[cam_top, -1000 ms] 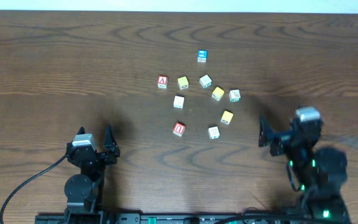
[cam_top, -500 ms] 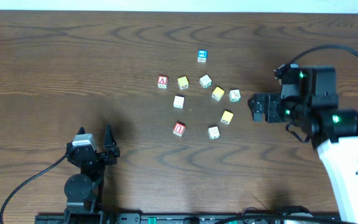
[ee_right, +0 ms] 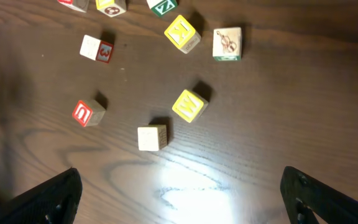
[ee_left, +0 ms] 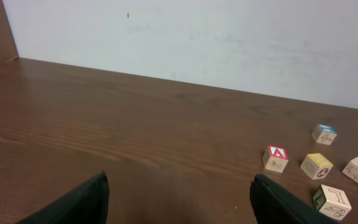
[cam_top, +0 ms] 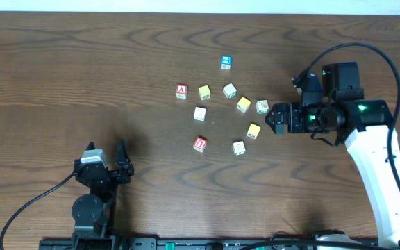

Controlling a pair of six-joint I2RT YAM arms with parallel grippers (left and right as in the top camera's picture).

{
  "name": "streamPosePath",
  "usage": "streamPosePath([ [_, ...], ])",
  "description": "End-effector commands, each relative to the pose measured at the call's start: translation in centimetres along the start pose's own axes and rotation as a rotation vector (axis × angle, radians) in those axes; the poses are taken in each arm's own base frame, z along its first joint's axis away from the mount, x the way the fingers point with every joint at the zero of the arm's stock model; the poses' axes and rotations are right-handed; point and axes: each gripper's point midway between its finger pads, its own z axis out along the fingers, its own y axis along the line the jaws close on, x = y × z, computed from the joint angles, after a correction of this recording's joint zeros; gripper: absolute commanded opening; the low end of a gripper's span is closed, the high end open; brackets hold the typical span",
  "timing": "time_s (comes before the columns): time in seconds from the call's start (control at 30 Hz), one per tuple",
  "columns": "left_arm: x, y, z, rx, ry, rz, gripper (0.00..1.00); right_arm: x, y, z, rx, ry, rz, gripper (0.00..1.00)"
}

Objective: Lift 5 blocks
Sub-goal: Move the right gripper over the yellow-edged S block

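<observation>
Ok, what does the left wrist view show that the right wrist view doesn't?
Only the left wrist view: the blue-topped block and the white wall behind the table.
Only the right wrist view: the red U block, the cream block, the yellow W block, the yellow K block and the picture block.
Both: the red A block, cut off at the right wrist view's top edge, and the white block.

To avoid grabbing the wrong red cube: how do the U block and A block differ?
The U block shows a white U; the A block shows a white A. The U block sits apart at the cluster's near edge; the A block sits at its far left corner, close to a neighbour. Both are small red-faced cubes.
</observation>
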Motion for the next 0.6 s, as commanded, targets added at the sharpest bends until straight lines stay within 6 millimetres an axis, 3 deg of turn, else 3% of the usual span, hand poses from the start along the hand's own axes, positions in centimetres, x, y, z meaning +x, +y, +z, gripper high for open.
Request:
streamPosePath([
  [0.0, 1.7, 0.8, 0.1, -0.037, 0.055, -0.003, 0.73, -1.2, 0.0, 0.2, -0.016, -0.03, -0.045, 0.99],
  [0.13, 1.7, 0.8, 0.1, -0.037, 0.055, -0.003, 0.73, -2.7, -0.4, 0.9, -0.005, -0.073, -0.026, 0.99],
  [0.23, 1.7, 0.8, 0.1, -0.037, 0.055, -0.003, 0.73, -3.5, -2.0, 1.9, 0.063, -0.083, 0.04, 0.99],
  [0.47, 1.7, 0.8, 0.1, -0.037, 0.055, -0.003, 0.73, -3.8, -3.9, 4.9, 0.132, -0.032, 0.063, 0.99],
  [0.57, 1.7, 0.8, 0.1, -0.037, 0.055, -0.003, 0.73, -4.2, -3.8, 6.2, 0.153, -0.018, 0.041, 0.99],
])
